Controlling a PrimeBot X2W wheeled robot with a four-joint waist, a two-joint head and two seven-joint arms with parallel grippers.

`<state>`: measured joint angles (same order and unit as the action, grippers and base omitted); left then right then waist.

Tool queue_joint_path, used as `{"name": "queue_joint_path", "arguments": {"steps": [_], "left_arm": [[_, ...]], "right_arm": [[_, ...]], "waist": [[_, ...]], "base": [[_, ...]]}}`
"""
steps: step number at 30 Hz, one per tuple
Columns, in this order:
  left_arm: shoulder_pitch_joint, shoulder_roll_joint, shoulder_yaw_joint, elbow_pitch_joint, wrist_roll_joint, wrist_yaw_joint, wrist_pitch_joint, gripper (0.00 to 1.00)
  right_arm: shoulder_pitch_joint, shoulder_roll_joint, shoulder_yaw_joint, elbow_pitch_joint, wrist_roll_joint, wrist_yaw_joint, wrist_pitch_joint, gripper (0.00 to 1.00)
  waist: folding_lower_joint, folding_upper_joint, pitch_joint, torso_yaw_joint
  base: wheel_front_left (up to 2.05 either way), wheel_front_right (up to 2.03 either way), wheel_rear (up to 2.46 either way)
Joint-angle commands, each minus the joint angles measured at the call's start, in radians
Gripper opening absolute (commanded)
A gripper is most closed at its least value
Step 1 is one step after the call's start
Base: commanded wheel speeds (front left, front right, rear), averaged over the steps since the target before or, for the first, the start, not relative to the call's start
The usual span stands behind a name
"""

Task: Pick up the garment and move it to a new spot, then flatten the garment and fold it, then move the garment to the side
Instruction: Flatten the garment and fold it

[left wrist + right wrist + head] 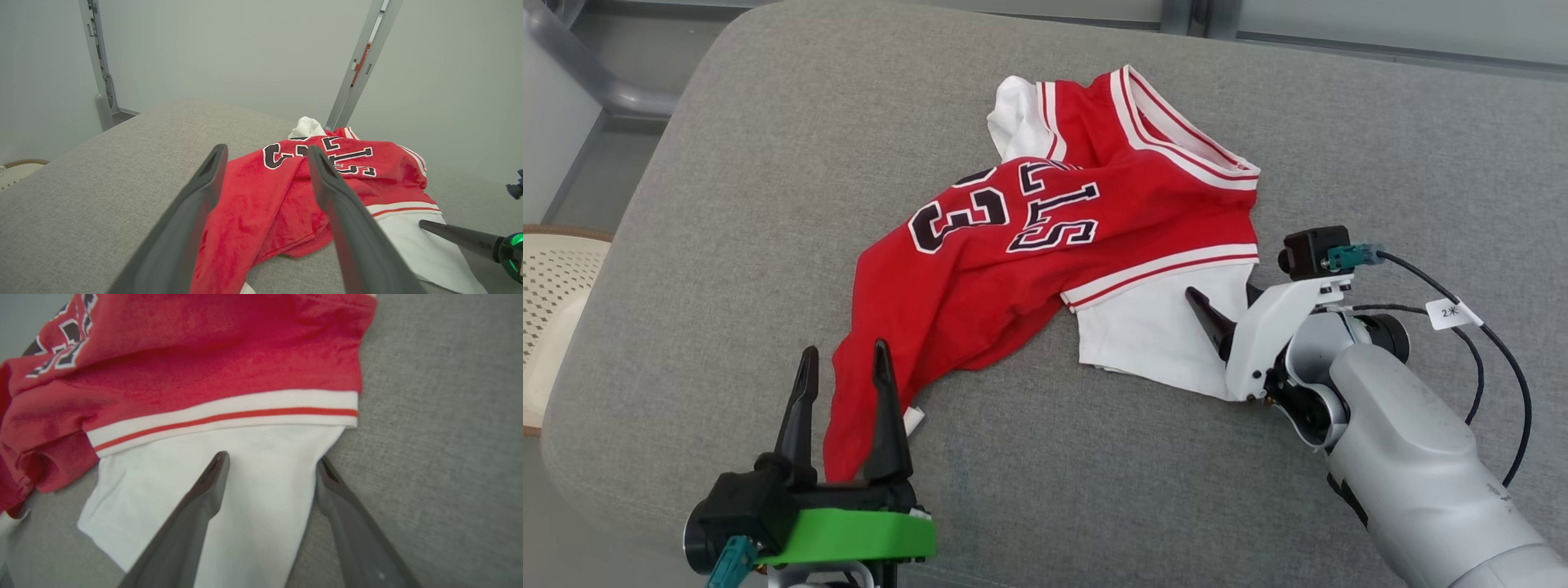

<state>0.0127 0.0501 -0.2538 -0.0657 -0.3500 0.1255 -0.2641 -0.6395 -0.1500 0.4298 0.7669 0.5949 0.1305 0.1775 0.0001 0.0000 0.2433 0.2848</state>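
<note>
A crumpled red jersey, the garment (1045, 245), lies on the grey cushion (768, 163), with black-and-white lettering on top and a white sleeve (1143, 327) spread toward the right. My left gripper (844, 351) is open at the garment's lower-left corner, its fingers astride the red fabric's edge and holding nothing. In the left wrist view the garment (265, 196) lies between and beyond the open left gripper (266, 148). My right gripper (1225, 298) is open over the white sleeve's right edge. The right wrist view has that gripper (271, 457) just above the sleeve (163, 477), one finger at its edge.
A pale woven basket (556, 302) sits off the cushion's left edge. A grey metal frame (613, 90) runs behind the far left corner. Black cables (1486, 335) loop off my right wrist. Bare cushion lies in front of and to both sides of the garment.
</note>
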Motion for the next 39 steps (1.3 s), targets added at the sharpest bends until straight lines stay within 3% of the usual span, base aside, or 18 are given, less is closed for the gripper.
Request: {"name": "queue_joint_path", "arguments": {"steps": [1, 2, 3, 4, 15, 25, 33, 39], "left_arm": [[-0.015, 0.001, 0.001, -0.005, 0.001, 0.007, 0.000, 1.00], [-0.017, 0.001, 0.001, -0.005, 0.000, 0.008, 0.000, 1.00], [-0.018, 0.001, 0.000, -0.005, -0.001, 0.008, 0.000, 1.00], [-0.021, 0.001, 0.001, -0.005, -0.002, 0.009, 0.000, 1.00], [0.008, 0.001, 0.038, -0.006, -0.006, 0.013, 0.000, 1.00], [0.005, 0.001, 0.049, 0.016, 0.008, -0.001, 0.000, 1.00], [0.018, 0.001, 0.069, 0.026, 0.019, -0.011, 0.000, 1.00], [0.029, 0.001, 0.077, 0.044, 0.019, -0.024, 0.000, 1.00]], "right_arm": [[0.006, 0.006, 0.005, 0.015, 0.034, 0.000, 0.002, 0.96], [0.001, 0.004, 0.000, 0.016, 0.055, 0.000, -0.006, 0.49], [-0.003, 0.003, -0.008, 0.018, 0.077, 0.000, -0.017, 0.29], [-0.009, 0.004, -0.022, 0.020, 0.106, 0.000, -0.029, 0.00], [-0.006, -0.078, -0.157, 0.022, 0.319, 0.000, -0.125, 0.00], [0.063, -0.127, -0.153, -0.019, 0.371, 0.000, -0.153, 0.00], [0.107, -0.105, -0.180, -0.078, 0.437, 0.000, -0.163, 0.00], [0.148, -0.118, -0.171, -0.068, 0.394, 0.000, -0.147, 0.00]], "waist": [[-0.0001, 0.0000, 0.009, 0.007], [-0.0001, 0.0000, 0.010, 0.007], [-0.0001, 0.0000, 0.011, 0.006], [-0.0001, 0.0000, 0.010, 0.004], [-0.0001, 0.0000, 0.000, -0.061], [-0.0001, 0.0000, -0.008, -0.131], [-0.0001, 0.0000, -0.028, -0.166], [-0.0001, 0.0000, -0.062, -0.190]], "base": [[0.00, 0.00, 0.00], [0.00, 0.00, 0.00], [0.00, 0.00, 0.00], [0.00, 0.00, 0.00], [0.00, 0.00, 0.00], [0.00, 0.00, 0.00], [0.00, 0.00, 0.00], [0.00, 0.00, 0.00]]}}
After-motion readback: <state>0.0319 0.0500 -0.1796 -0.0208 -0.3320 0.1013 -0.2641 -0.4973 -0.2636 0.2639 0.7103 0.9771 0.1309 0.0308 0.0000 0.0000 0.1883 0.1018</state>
